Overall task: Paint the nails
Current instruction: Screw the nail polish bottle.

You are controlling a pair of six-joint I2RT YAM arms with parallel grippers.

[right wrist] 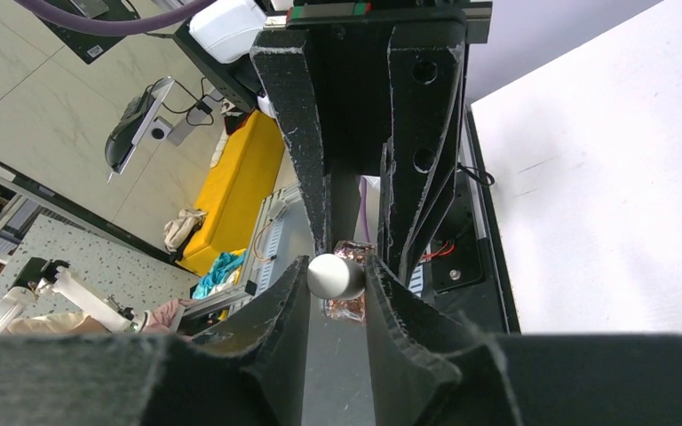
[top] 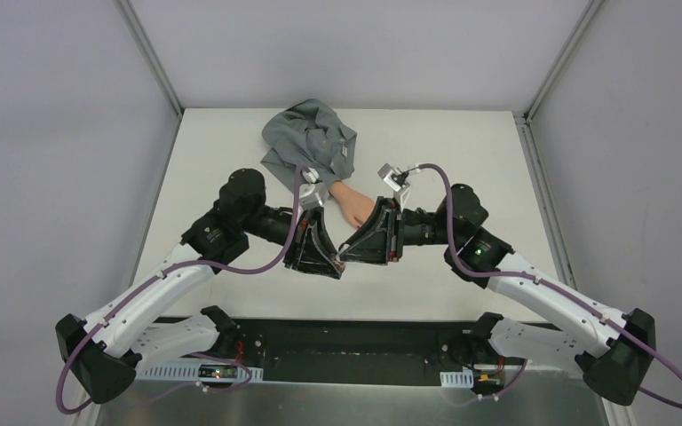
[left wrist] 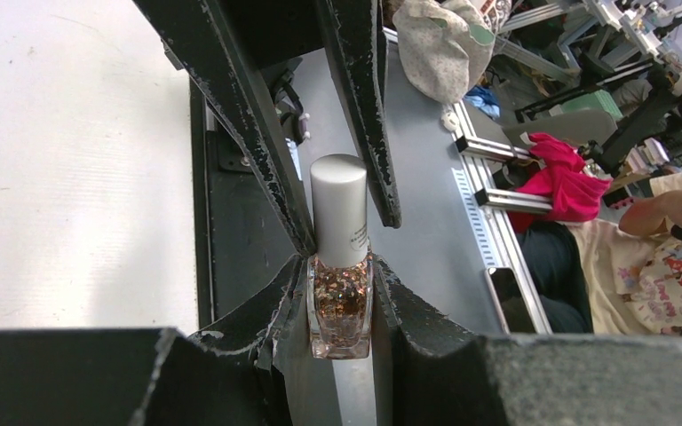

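A small glass polish bottle (left wrist: 340,306) full of coppery glitter is held above the table's near edge, with my left gripper (left wrist: 340,266) shut on its glass body. My right gripper (right wrist: 336,271) faces it, and its two fingers are closing on the silver-white cap (right wrist: 333,277) from both sides. In the top view the left gripper (top: 329,266) and the right gripper (top: 353,253) meet tip to tip in front of the peach fake hand (top: 352,206). The nails are hidden behind the grippers.
The hand's grey sleeve (top: 309,142) lies bunched at the back of the white table (top: 497,177). A black trough (top: 346,342) runs along the near edge between the arm bases. Grey walls close in both sides.
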